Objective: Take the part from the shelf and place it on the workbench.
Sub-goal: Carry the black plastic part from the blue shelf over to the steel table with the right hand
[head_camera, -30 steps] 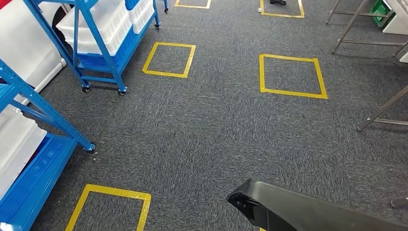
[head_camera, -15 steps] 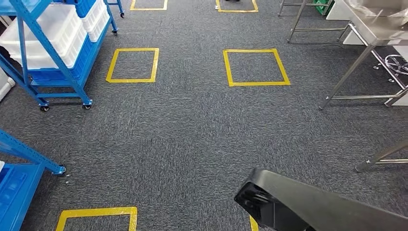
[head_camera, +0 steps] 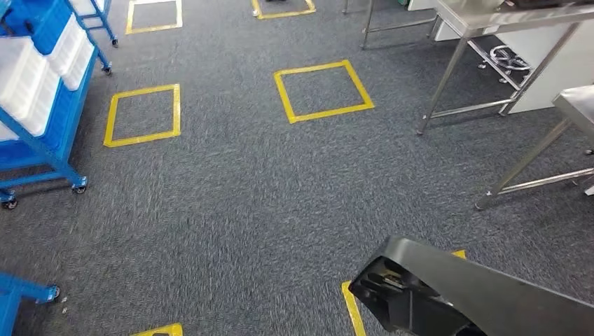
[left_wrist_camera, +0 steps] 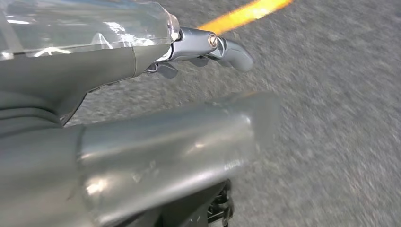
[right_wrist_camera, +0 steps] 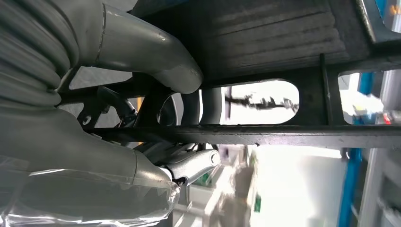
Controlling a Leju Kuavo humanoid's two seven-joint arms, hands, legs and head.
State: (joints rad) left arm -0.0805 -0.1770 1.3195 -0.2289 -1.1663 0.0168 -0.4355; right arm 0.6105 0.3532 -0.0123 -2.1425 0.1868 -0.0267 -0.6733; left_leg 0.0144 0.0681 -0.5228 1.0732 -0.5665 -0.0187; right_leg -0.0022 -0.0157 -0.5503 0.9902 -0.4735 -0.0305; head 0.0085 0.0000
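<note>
- The whole head view is swinging: the blue shelf trolley (head_camera: pixel 42 105) is sliding off toward the picture's left edge while steel-legged workbenches (head_camera: pixel 490 21) are coming in at upper right — the camera is turning, not the things.
- The right hand (right_wrist_camera: pixel 156 118) is gripping the black ribbed plastic part (head_camera: pixel 462 297), fingers hooked through a slot; it is riding low at the robot's right, above the yellow tape squares (head_camera: pixel 323 91).
- The left hand (left_wrist_camera: pixel 208 47) is hanging over grey carpet (head_camera: pixel 245 210), fingers loosely curled, holding nothing.
- Judged: pickup done, carry under way — placing is yet to come.
</note>
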